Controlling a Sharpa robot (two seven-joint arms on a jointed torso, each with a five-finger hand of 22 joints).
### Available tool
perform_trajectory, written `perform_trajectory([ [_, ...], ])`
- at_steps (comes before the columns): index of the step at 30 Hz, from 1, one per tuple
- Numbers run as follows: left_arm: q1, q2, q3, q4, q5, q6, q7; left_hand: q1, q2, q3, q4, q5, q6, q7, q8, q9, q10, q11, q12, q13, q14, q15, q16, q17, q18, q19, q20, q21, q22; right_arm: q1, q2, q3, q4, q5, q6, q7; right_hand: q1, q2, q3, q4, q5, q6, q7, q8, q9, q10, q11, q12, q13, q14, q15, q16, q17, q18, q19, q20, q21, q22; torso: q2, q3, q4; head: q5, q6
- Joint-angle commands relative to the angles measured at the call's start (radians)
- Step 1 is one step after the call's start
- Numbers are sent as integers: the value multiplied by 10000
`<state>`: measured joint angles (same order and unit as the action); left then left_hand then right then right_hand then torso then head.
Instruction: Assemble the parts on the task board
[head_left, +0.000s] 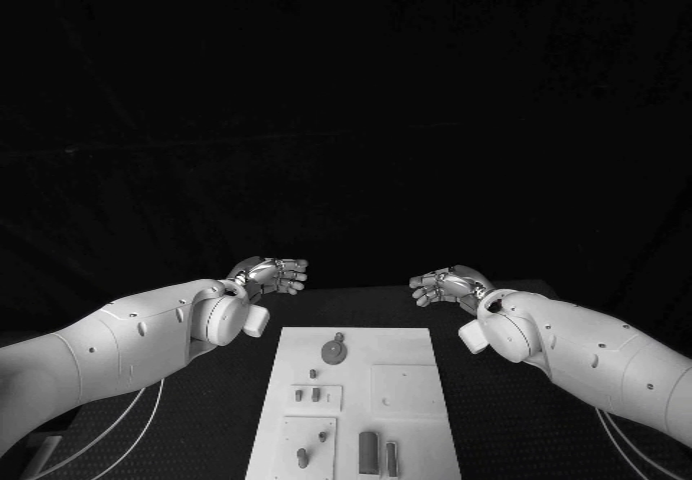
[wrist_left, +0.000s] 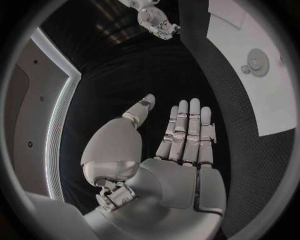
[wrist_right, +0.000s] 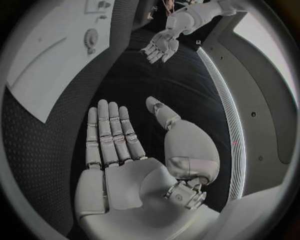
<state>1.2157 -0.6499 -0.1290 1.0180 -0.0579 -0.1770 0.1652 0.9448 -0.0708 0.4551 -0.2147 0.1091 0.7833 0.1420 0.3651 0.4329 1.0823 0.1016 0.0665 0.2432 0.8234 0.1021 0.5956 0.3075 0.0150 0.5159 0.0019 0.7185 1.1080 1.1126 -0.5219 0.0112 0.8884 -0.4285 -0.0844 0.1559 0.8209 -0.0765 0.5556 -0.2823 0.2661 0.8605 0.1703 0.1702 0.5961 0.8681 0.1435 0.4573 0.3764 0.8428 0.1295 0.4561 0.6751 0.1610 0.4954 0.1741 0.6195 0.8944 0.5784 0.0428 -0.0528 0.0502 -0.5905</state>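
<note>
Task board (head_left: 408, 345): white plate lying flat on the black desk (head_left: 216, 400), centred between the two arms, its long side running away from the robot.

Left arm enters from the left. Left hand (head_left: 268, 274) is raised beyond the board's far left corner, well apart from the board. From the left wrist view, the left hand's fingers (wrist_left: 187, 131) are straight and side by side, thumb out to the side, palm bare: wide, holding nothing.

Parts on the board, left to right in the head view:
- two small pegs (head_left: 307, 395) standing on a small oblong plate, left half of the board
- a small peg (head_left: 313, 374) just beyond them
- a small peg (head_left: 303, 458) at the near left
- a round disc part (head_left: 335, 350) with a short stem, near the far end
- two bars lying flat at the near edge, side by side
- a plain square panel (head_left: 407, 388) on the right half

Right hand (head_left: 450, 286) is raised beyond the far right corner, palm facing the left hand, also apart from the board. From the right wrist view, its fingers (wrist_right: 109, 135) are extended, thumb apart, nothing held: wide.
</note>
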Motion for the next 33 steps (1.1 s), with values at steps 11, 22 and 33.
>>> perform_trajectory([
  [11, -40, 371, 7, -601, 12, 718, 214, -207, 84, -116, 6, -66, -83, -182, 40, -50, -159, -157, 40, -354, -388, 62, -701, 165, -150, -316, 124, -438, -80, -371, 159, 461, -24, 908, 434, 883, 128, 215, -609, 13, -565, -361, -76, 110, -380, 665, 86, -2167, -2160, -389, 183, -1370, -1559, 134, -40, 384, -1320, -985, -229, 148, -80, 229, 171],
  [22, -211, 202, 127, -39, 101, -182, 411, -9448, 708, -4551, 2147, -1091, -7833, -1420, -3651, -4329, -10823, -1016, -665, -2432, -8234, -1021, -5956, -3075, -150, -5159, -19, -7185, -11080, -401, -94, 403, 572, 1035, -429, 897, -8209, 765, -5556, 2823, -2661, -8605, -1703, -1702, -5961, -8681, -1435, -4573, -3764, -8428, -1295, -4561, -6751, -1610, -4954, -1741, -6195, -8944, -266, -117, 191, -98, 59],
  [33, -916, -530, 694, 2669, 334, -2982, 1939, -9448, 708, -4551, 2147, -1091, -7833, -1420, -3651, -4329, -10823, -1016, -665, -2432, -8234, -1021, -5956, -3075, -150, -5159, -19, -7185, -11080, -499, -1179, 179, 3295, 2452, -3232, 2093, -8209, 765, -5556, 2823, -2661, -8605, -1703, -1702, -5961, -8681, -1435, -4573, -3764, -8428, -1295, -4561, -6751, -1610, -4954, -1741, -6195, -8944, -342, -428, 528, -502, -95],
])
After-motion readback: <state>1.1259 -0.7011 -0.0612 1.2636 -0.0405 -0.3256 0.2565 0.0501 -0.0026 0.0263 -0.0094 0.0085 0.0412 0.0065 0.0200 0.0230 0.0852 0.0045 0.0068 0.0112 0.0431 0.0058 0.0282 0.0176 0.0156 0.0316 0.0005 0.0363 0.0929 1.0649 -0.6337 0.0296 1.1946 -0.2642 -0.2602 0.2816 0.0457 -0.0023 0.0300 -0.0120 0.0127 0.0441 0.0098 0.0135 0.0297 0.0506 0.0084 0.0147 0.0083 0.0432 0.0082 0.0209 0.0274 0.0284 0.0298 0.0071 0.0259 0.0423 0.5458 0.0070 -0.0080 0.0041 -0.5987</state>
